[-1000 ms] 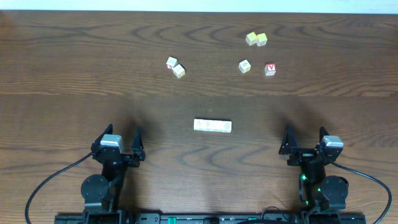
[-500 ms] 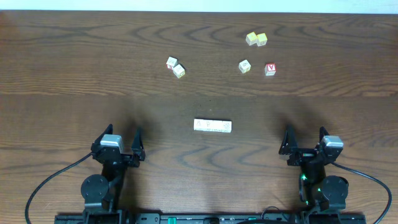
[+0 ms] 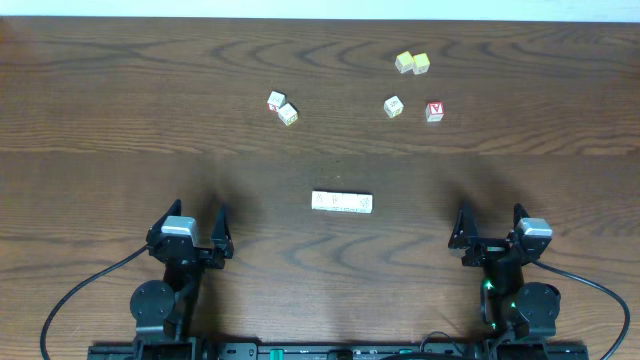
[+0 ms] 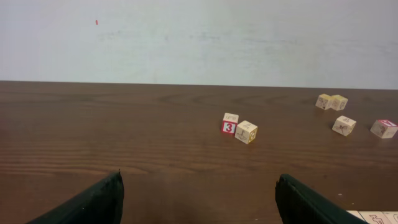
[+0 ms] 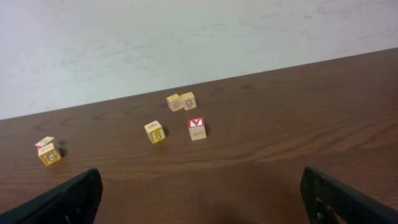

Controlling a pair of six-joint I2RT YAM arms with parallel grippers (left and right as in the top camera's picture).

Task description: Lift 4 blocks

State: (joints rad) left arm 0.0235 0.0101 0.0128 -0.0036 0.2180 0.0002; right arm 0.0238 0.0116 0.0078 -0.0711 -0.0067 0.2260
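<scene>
Wooden table [image 3: 120,120], and the blocks [image 3: 342,202] sit in the middle as one pale bar, between the two arms and well apart from both. Left gripper [image 3: 193,224] and right gripper [image 3: 490,224] both have jaws spread wide, holding nothing.

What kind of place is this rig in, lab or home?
Probably a lab test bench: wooden table against a plain white wall, left arm and right arm mounted at its edge, with blocks and loose cubes on it.
</scene>
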